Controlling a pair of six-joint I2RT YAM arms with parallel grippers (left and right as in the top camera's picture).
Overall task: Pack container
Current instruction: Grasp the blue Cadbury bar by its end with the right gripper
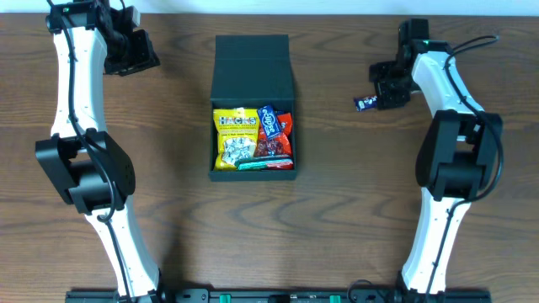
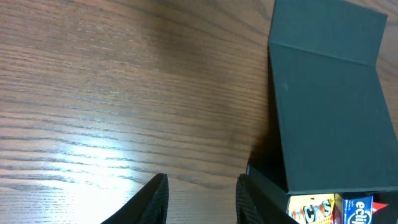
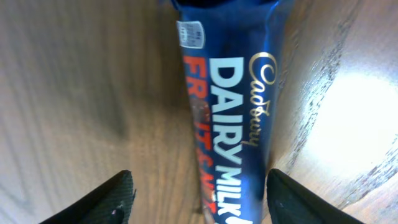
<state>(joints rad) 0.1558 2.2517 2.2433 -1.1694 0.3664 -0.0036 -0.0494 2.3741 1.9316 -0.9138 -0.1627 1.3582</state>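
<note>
Packing is looking partly done: the lid-open container [image 1: 252, 63] at upper middle is holding snack packets [image 1: 253, 139], while the released right end effector [image 3: 208, 196] is straddling an ungripped chocolate bar [image 3: 233, 93] on the counter [image 1: 337, 210] at upper right and the left end effector [image 2: 202, 193] is hovering released, empty

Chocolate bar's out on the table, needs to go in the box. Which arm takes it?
Right. The right gripper straddles the chocolate bar, jaws open on either side. The left gripper hangs over bare table beyond the box, holding nothing.
</note>
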